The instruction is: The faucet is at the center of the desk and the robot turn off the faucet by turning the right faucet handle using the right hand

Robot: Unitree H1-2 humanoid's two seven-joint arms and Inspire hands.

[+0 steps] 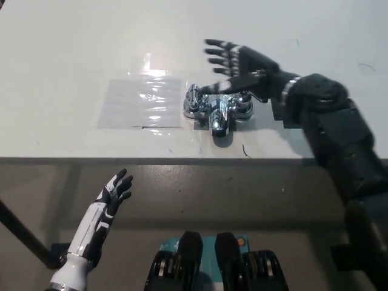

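A chrome faucet (pixel 217 111) stands on the white desk (pixel 73 48) near its front edge, with a handle on each side and a spout pointing toward me. My black right hand (pixel 237 65) hovers open just above and behind the right faucet handle (pixel 244 106), fingers spread and pointing to the picture's left. Part of that handle is hidden under the hand. My white left hand (pixel 114 191) rests open below the desk's front edge at the lower left.
A clear plastic sheet (pixel 142 102) lies flat on the desk to the left of the faucet. A dark patch (pixel 294 115) on the desk shows under my right forearm. The desk's front edge (pixel 182 159) runs across the picture.
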